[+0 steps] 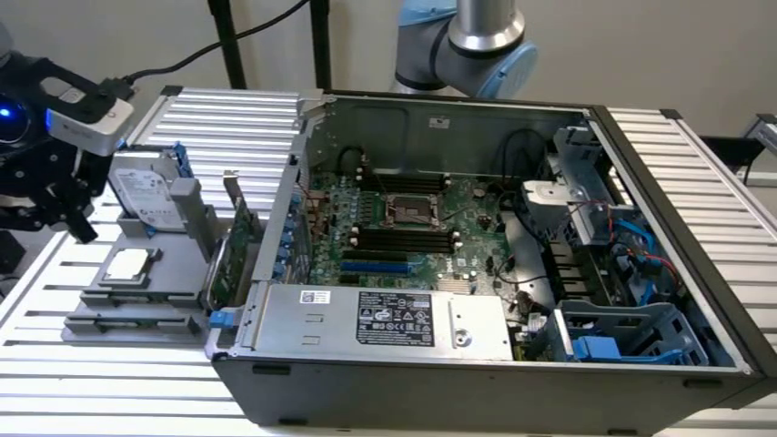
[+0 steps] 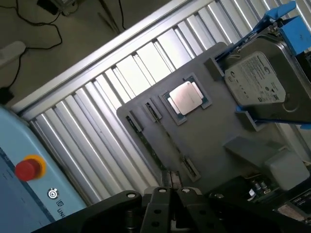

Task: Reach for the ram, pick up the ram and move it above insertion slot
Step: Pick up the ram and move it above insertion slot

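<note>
Partial "UN" lettering, blue panel [image 2: 22,143]

Ribbed silver-white across the table [image 1: 109,382], stripe after stripe. Flat grey for the tray [image 1: 122,319]; silver with blue rails for the hard drive [image 1: 144,193]. Green over the motherboard [image 1: 474,205], barred with black slots [image 1: 401,238] (plus one blue slot [image 1: 374,267] mid-frame). Red on yellow for the button [image 2: 26,168], against a pale blue panel [image 2: 14,145]. Black for the pincer [image 2: 169,193].

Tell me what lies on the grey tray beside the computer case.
A silver processor chip and a hard drive with blue rails; the gripper covers one end of the tray.
</note>
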Controlling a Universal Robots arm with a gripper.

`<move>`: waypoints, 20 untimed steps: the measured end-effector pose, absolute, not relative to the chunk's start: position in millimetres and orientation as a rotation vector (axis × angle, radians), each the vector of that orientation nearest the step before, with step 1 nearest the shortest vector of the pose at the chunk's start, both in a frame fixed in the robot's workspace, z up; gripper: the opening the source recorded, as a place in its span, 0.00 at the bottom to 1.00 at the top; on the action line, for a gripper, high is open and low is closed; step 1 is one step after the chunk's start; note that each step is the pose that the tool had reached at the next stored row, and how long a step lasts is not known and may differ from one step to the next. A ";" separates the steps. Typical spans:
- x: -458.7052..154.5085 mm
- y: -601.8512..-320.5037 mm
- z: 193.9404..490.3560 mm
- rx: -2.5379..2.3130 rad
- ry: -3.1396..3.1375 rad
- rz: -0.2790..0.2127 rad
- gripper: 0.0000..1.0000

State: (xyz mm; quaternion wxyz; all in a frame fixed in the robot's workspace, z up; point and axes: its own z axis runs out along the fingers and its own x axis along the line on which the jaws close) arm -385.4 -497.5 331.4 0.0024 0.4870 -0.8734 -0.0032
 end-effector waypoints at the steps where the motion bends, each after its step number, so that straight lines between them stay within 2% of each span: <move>1: -385.3 -497.5 331.3 1.552 -2.726 -0.010 0.11; 20: -385.3 -497.6 325.5 1.997 -2.418 -0.008 0.11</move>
